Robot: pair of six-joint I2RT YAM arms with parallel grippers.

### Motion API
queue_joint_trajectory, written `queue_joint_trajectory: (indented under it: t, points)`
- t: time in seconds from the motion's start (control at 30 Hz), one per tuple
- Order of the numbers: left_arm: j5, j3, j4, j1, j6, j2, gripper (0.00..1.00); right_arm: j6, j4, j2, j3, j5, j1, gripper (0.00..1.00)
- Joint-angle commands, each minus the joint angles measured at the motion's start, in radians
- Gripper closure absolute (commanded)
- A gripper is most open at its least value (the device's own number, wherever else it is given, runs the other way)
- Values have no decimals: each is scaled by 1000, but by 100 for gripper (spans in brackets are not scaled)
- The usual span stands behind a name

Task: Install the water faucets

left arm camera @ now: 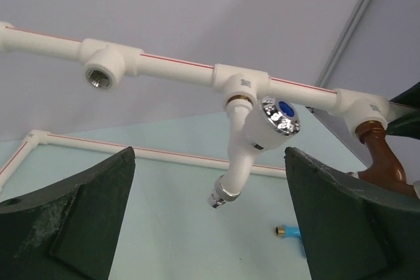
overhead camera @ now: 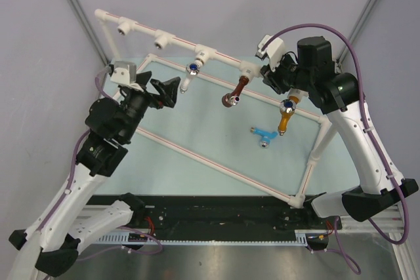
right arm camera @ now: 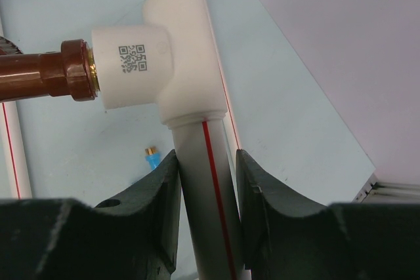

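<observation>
A white faucet (overhead camera: pixel 189 74) hangs from a tee of the white pipe frame (overhead camera: pixel 216 58), its chrome cap (left arm camera: pixel 281 116) facing me. My left gripper (left arm camera: pixel 210 218) is open just short of it, fingers (left arm camera: pixel 79 218) wide on either side and touching nothing. On the tee to its right sits a brown faucet (overhead camera: pixel 234 91). An orange-yellow faucet (overhead camera: pixel 287 115) hangs further right, its tee partly hidden behind my right gripper (overhead camera: pixel 275 78). That gripper (right arm camera: pixel 207 188) is shut on the frame's top pipe (right arm camera: pixel 210 162), just beside the brown faucet's tee (right arm camera: pixel 157 63). A light blue faucet (overhead camera: pixel 264 135) lies loose on the table.
Two tee sockets (overhead camera: pixel 122 27) (overhead camera: pixel 161 41) at the left end of the top pipe hold nothing; one shows its threaded hole (left arm camera: pixel 100 75). The frame's lower rails (overhead camera: pixel 197 155) ring the pale green mat. Grey walls close in behind.
</observation>
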Motion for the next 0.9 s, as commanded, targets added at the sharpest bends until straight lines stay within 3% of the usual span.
queue_joint_trajectory:
  t: [0.0, 0.23, 0.43, 0.6, 0.7, 0.87]
  points:
    - [148, -24, 11, 77, -145, 10, 2, 85, -45, 25, -6, 62, 9, 100]
    - [285, -38, 48, 83, 71, 75, 9, 85, -47, 28, -7, 64, 9, 100]
    - [230, 5, 35, 82, 209, 150, 18, 85, -48, 28, -6, 65, 11, 100]
    - [275, 34, 14, 82, 300, 210, 26, 85, -51, 28, -4, 68, 13, 100]
    - [347, 45, -15, 80, 401, 228, 33, 85, -50, 25, -4, 70, 13, 100]
    - [389, 46, -50, 68, 608, 210, 59, 87, -53, 27, -3, 70, 14, 100]
